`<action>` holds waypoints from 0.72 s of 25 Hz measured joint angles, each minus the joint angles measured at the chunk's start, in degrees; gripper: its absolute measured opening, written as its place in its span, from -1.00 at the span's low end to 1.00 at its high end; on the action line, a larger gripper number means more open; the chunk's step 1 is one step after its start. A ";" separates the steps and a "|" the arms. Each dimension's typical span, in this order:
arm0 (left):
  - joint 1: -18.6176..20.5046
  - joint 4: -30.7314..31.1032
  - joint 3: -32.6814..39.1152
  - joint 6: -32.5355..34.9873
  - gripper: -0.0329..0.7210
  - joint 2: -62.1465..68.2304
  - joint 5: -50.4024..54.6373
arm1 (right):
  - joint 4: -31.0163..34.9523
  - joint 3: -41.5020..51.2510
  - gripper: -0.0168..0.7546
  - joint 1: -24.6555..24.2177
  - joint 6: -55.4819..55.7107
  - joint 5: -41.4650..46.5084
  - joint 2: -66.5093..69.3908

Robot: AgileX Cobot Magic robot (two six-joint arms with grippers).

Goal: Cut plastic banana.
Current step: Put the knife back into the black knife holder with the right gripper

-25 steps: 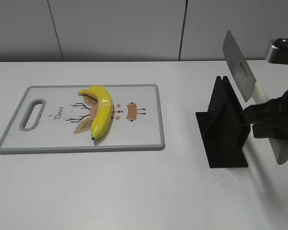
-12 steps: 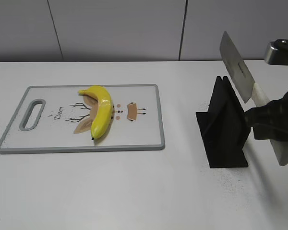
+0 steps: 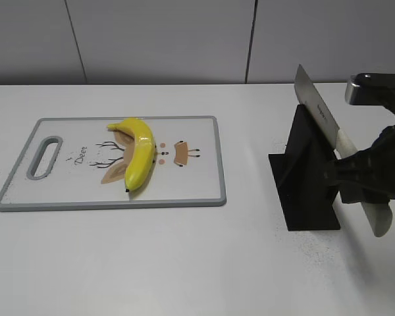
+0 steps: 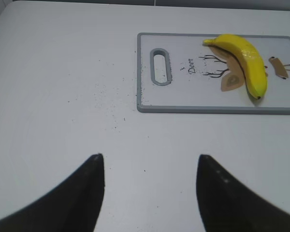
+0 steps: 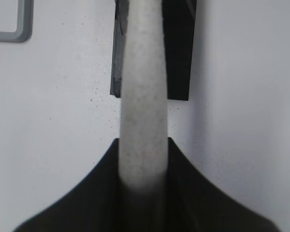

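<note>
A yellow plastic banana (image 3: 139,153) lies whole on a white cutting board (image 3: 197,184) with a grey rim at the left of the table; both also show in the left wrist view: banana (image 4: 245,62), board (image 4: 183,99). My right gripper (image 3: 355,178) is shut on the white handle (image 5: 142,125) of a knife (image 3: 319,115), whose blade tilts up to the left over the black knife stand (image 3: 306,178). My left gripper (image 4: 150,159) is open and empty over bare table, in front of the board's left end.
The black stand (image 5: 179,48) sits on the white table right of the board. A grey wall runs behind the table. The board has a handle slot (image 3: 45,158) at its left end.
My right gripper has moved left and lower with the knife, bringing the blade down closer over the stand. The banana and board have not moved.
</note>
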 joint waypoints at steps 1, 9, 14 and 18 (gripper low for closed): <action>0.00 0.00 0.00 0.00 0.65 0.00 0.00 | 0.00 0.00 -0.54 0.00 0.00 -0.06 0.00; 0.00 0.00 0.00 0.00 0.65 0.00 0.00 | 0.87 0.06 -0.54 0.00 0.00 0.99 2.93; 0.00 0.00 0.00 0.00 0.65 0.00 0.00 | 1.28 0.06 -0.54 0.00 -0.02 0.08 3.05; 0.00 0.00 0.00 0.00 0.65 0.00 0.00 | 1.57 0.06 -0.53 0.00 -0.02 -0.67 3.28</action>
